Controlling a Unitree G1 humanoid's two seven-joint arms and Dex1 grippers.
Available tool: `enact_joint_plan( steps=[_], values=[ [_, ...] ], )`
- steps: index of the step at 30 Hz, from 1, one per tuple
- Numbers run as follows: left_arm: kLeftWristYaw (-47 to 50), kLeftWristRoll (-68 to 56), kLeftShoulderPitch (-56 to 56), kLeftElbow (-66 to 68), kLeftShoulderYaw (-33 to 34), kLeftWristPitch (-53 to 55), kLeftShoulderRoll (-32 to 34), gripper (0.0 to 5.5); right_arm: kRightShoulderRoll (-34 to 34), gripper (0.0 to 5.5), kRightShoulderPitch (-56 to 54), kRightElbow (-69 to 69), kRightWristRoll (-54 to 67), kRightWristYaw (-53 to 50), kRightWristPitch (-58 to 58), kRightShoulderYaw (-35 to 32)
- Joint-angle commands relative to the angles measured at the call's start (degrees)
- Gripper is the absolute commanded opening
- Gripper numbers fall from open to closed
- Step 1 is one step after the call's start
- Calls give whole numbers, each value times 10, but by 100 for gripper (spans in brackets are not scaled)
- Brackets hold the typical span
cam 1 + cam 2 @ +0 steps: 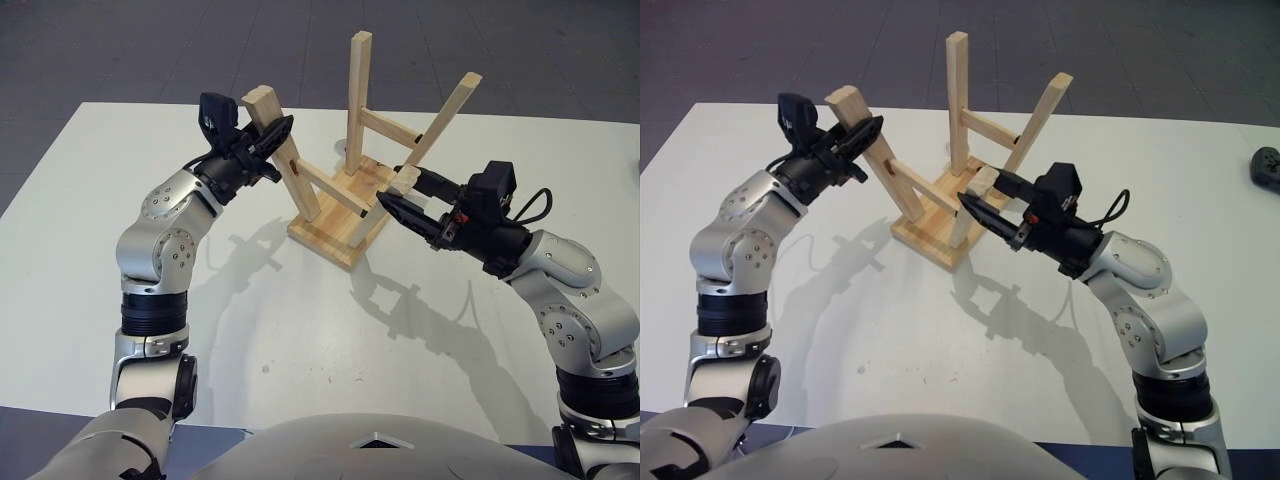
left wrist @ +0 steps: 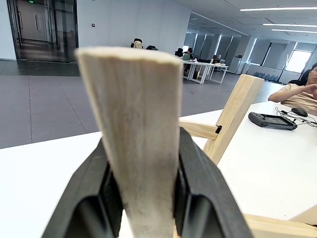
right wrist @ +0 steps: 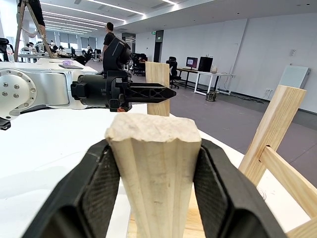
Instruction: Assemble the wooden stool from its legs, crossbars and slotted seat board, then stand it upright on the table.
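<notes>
The wooden stool stands upside down, its seat board flat on the white table and its legs pointing up. My left gripper is shut on the left leg just below its top end; in the left wrist view that leg sits between the black fingers. My right gripper is shut on the top end of the near leg, which leans toward me. The back leg and right leg stand free, joined by a crossbar. A second crossbar spans the left side.
A black handheld device lies at the table's far right edge, also seen as the device in the left wrist view. Bare tabletop lies in front of the stool and to its left.
</notes>
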Motion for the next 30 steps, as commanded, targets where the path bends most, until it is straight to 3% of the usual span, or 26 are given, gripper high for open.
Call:
enact_joint_plan(
  steps=[1,14,23,30],
  values=[
    [32,34,21,3,-36,22,-25,103,-11,208,24,20,-9,21,38,39],
    [81,54,29,-6,-42,54,-33,103,-13,208,4,45,-17,30,30,43],
    [77,36,2,28,8,50,-26,103,-11,208,14,37,-19,18,26,40],
    [82,12,-10,-23,19,65,-43,103,-13,208,19,35,-21,13,26,42]
  ],
)
